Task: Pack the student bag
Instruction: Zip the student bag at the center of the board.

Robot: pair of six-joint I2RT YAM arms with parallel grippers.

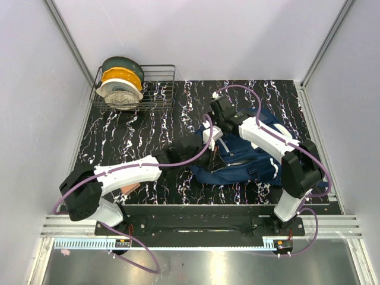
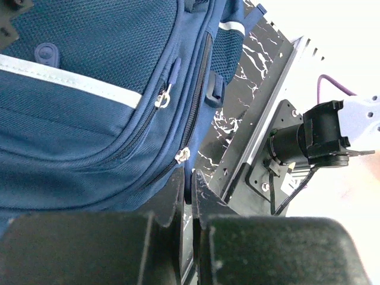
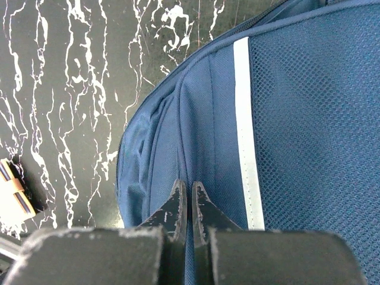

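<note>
The student bag [image 1: 234, 169] lies flat on the black, white-veined surface [image 1: 136, 133], right of the middle and towards the near edge, with the right arm stretched over it. It is navy, and from above paler patches show towards its right end.

The left arm reaches in from the near left, and the left claw [image 1: 195, 146] sits at the bag's left edge. Seen from its own wrist, the left claw [image 2: 189, 178] is narrow, with only a thin slit between the 2 fingers and nothing in it that I can make out. The left fingertip touches the edge of the bag [image 2: 89, 119], just below a silver zip pull [image 2: 181, 155]. A 2nd pull [image 2: 161, 98] hangs farther up the same side, and a white stripe [image 2: 71, 80] runs across the cloth.

The right arm rises from the near right and bends back down, so the right claw [image 1: 218, 141] hangs over the bag's far left part. In its wrist view the right claw [image 3: 187, 193] is pinched together on the bag [image 3: 309, 119], where a ridge of cloth runs up into the tips, just left of the white stripe [image 3: 246, 130]. A small tan thing [image 3: 10, 195] with dark bands lies on the surface at that view's left edge.

At the far left stands a wire rack [image 1: 163, 95] holding dishes, dark green, orange, white and a patterned one.
</note>
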